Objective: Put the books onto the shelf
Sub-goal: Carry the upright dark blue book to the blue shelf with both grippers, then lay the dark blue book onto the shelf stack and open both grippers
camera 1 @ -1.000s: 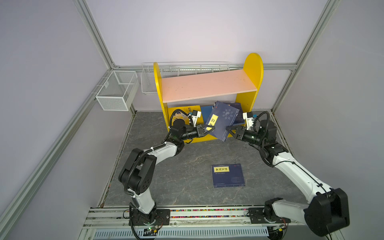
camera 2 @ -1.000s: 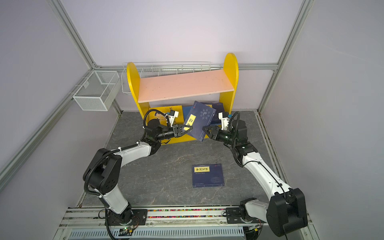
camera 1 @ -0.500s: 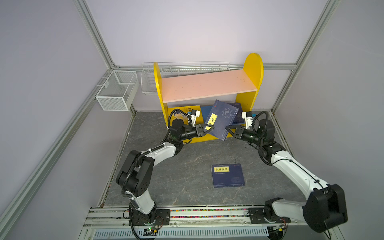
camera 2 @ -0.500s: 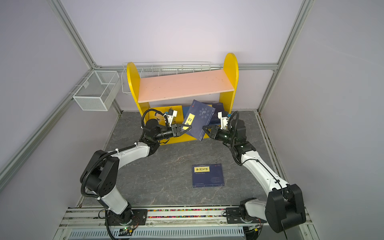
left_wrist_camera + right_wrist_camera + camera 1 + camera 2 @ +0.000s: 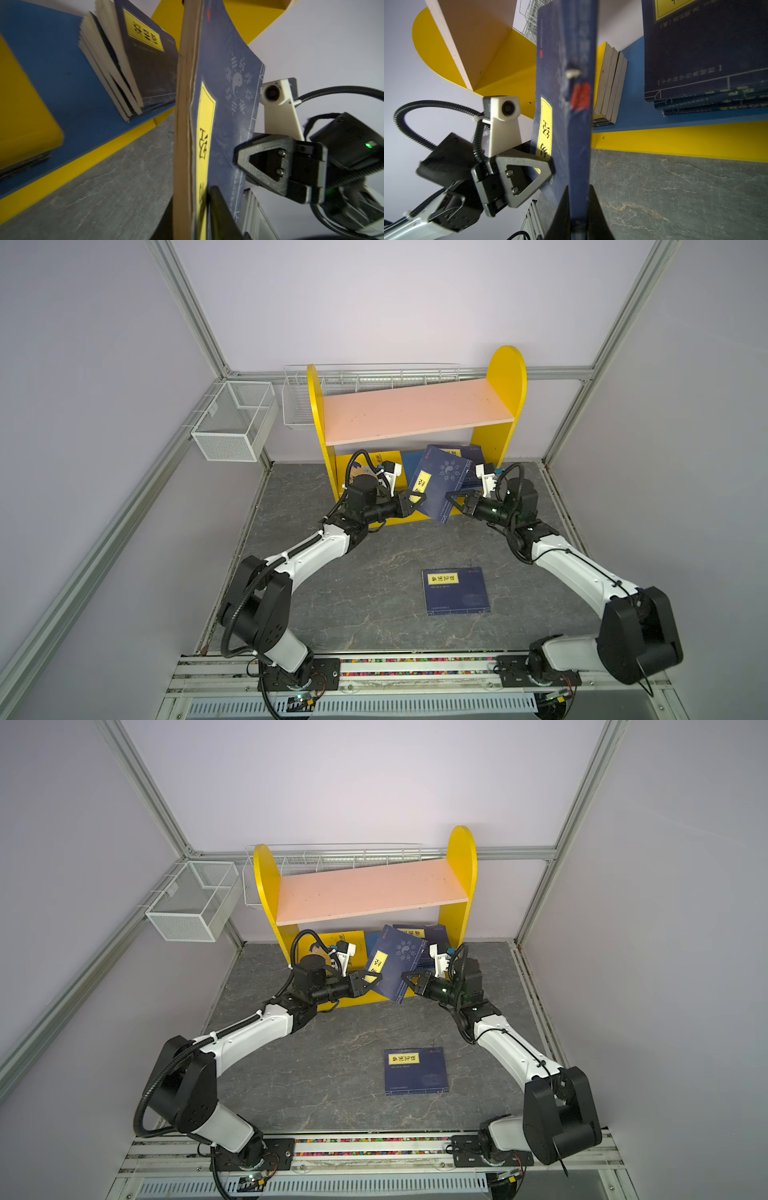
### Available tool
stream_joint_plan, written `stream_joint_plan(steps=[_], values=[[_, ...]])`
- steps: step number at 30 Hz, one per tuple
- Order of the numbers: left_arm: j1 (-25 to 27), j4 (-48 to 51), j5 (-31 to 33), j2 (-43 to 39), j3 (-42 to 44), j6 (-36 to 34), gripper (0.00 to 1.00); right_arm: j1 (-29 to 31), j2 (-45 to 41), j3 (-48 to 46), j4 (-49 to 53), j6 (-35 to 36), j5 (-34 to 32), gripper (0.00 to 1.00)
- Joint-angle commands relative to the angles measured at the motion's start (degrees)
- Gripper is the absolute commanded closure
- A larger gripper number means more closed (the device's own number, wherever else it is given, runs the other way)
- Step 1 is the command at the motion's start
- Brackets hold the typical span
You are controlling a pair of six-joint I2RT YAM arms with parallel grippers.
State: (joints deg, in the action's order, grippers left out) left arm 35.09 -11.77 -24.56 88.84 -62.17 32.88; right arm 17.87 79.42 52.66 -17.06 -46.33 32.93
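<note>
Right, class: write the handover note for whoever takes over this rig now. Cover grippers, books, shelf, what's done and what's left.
Right gripper: shut on the upright blue book, in front of the shelf.
Left gripper: straddles that book's opposite edge; grip unclear.
Done: yellow books and blue books sit on the lower board.
Left: shelve the upright blue book, then the flat book on the table.
</note>
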Motion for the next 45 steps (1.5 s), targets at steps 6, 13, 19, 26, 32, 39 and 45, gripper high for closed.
stream_joint_plan(steps=[6,13,19,26,32,39,45], values=[[1.47,10.52,41.71,-13.65,8.72,-5.18,0.31,-3.81,4.94,5.44,-10.26,-6.37,-8.02,0.92],[1.36,12.82,45.36,-17.20,10.47,-5.72,0.22,-5.16,11.37,7.42,-21.76,-15.78,-9.82,0.92],[1.30,13.45,45.04,-17.00,10.57,-6.14,0.22,-4.37,12.64,8.86,-21.42,-17.91,-15.35,0.92],[1.30,13.88,44.77,-17.08,10.66,-7.13,0.22,-1.81,8.50,6.75,-14.58,-17.85,-25.86,0.89],[1.30,14.01,43.68,-17.07,11.19,-6.95,0.22,-0.38,10.17,6.56,-18.92,-23.28,-30.74,0.85],[1.30,14.53,43.73,-18.53,12.20,-7.11,0.21,1.25,15.25,8.14,-24.51,-32.69,-34.64,0.84],[1.03,15.20,44.07,-19.40,12.86,-7.45,0.21,2.85,16.95,9.80,-22.96,-34.97,-38.08,0.79]])
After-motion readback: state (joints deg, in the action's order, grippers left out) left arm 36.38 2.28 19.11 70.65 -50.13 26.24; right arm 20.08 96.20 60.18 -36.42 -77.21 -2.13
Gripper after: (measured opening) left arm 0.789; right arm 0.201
